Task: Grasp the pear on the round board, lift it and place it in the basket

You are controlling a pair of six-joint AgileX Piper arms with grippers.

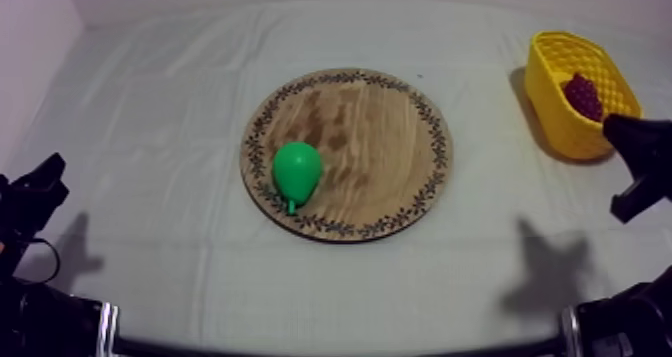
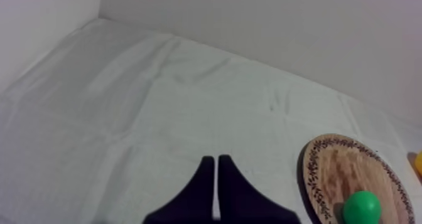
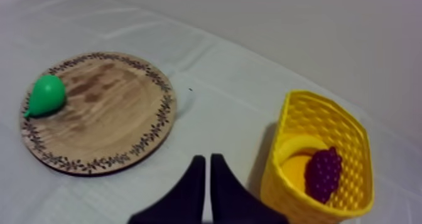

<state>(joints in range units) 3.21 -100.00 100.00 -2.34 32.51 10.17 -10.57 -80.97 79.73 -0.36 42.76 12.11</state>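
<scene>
A green pear point(image 1: 297, 171) lies on its side at the left part of the round wooden board point(image 1: 380, 131) in the middle of the table. The yellow basket point(image 1: 556, 118) stands at the far right with a bunch of dark grapes point(image 1: 583, 95) inside. My left gripper point(image 1: 42, 181) rests low at the left edge, far from the board. In the left wrist view its fingers point(image 2: 215, 159) lie together as a narrow wedge, shut on nothing, with the pear point(image 2: 362, 208) beside them. My right gripper point(image 3: 208, 157), also shut and empty, hangs at the right edge, beside the basket point(image 3: 321, 102).
The right wrist view shows a pale yellow curved thing point(image 3: 294, 156) in the basket next to the grapes point(image 3: 324, 173); I cannot tell its kind. A white wall closes the far side. Bare cloth point(image 1: 150, 101) spreads left of the board and along the front.
</scene>
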